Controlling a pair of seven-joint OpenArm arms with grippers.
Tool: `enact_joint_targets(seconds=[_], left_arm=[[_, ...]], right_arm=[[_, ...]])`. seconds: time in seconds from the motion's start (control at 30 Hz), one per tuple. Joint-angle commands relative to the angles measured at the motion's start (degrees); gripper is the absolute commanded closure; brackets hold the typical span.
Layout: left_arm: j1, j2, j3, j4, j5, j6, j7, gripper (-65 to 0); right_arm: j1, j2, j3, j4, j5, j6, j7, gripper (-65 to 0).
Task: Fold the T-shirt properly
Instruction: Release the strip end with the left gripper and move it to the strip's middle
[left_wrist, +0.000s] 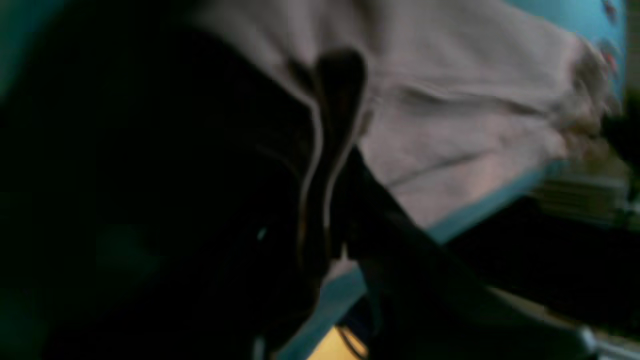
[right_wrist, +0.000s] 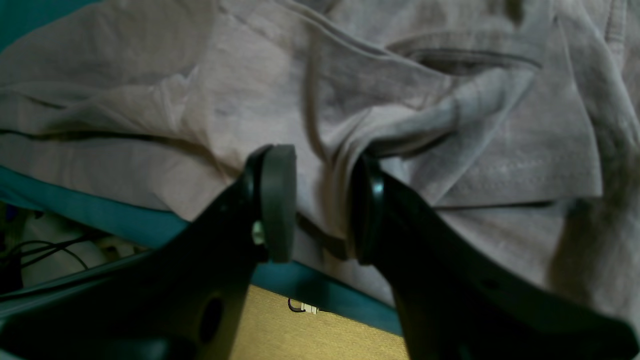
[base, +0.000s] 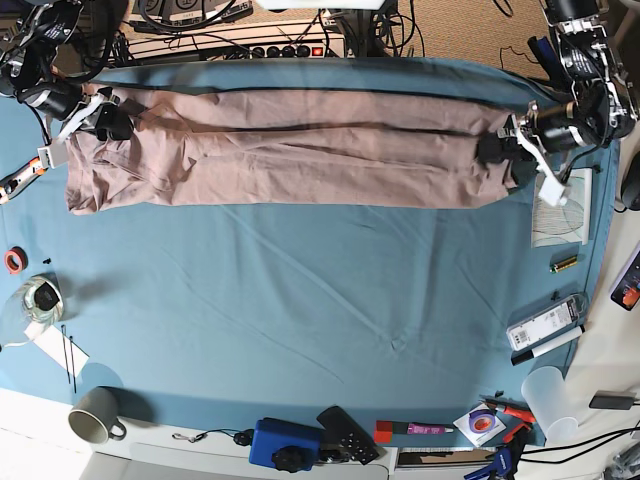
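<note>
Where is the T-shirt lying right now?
In the base view the T-shirt stretches as a long folded strip across the far part of the blue table cloth, spanning from the right hand to the left hand.

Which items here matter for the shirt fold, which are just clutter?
Job:
- T-shirt, lying in a long band
- left pincer, shut on the shirt's end
- right pincer, jaws apart around a fold

Lying about:
- mug
- tape roll
- plastic cup
- black remote
- markers
- blue cloth
</note>
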Motion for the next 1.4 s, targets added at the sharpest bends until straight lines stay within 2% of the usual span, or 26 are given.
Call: enact_joint_targets(seconds=[0.0,0.1,0.4,0.47,0.53,0.63,0.8,0.97,1.03,1.13,1.27,1.37], left_arm=[[-1.4,-0.7,-0.1,1.8,-3.1,-0.6,-0.1,0.0],[-2.4,-0.7,-0.1,4.1,-5.2,-1.9,0.1,0.0],[-2.5,-0.6,0.9,12.6,-5.2,-1.9,0.0,0.0],[-2.5,-0.6,3.4,14.8,-5.2,-2.5,-0.1,0.0],[-2.4,-0.6,7.3,16.6,-5.2,-4.8,-0.2,0.0],[-2.4,0.3,13.6,18.5,-4.5,-4.9,-1.2,0.0],[-3.4,5.7,20.4,19.0,1.6,-4.7,-5.6,0.0],[-5.1,10.9,27.9,18.6,7.0,-4.7,-7.4,0.0],[-5.4,13.0,31.3,18.4,11.4,-4.6,-10.3,0.0],[-6.0,15.8,36.4,17.9,17.2,-2.9,-11.9,0.0],[-6.1,18.7,43.2,17.9,26.1,-2.3,-15.4,0.0],[-6.3,20.4,47.8,17.9,32.7,0.3,-17.3,0.0]], right_arm=[[0.2,1.1,0.5,0.9,1.4,0.1,1.0,-18.9],[0.2,1.2,0.5,0.9,1.4,0.1,1.0,-18.9],[0.4,1.1,0.5,0.9,1.4,0.1,1.6,-18.9],[0.8,1.1,0.5,0.9,1.2,0.1,1.6,-18.9],[1.5,1.1,0.5,0.9,1.2,0.1,1.7,-18.9],[3.0,1.1,0.5,0.9,0.2,0.1,1.7,-18.9],[4.8,1.1,0.5,0.9,-0.9,0.1,1.7,-18.9],[5.1,1.1,0.5,0.9,-1.5,0.1,1.9,-18.9],[5.1,1.1,0.5,0.9,-1.9,0.1,1.9,-18.9],[5.1,1.1,0.5,0.9,-1.8,0.1,1.9,-18.9],[5.1,1.1,0.5,0.9,-1.9,0.1,1.9,-18.9],[5.1,1.1,0.5,0.9,-1.8,0.1,1.9,-18.9]])
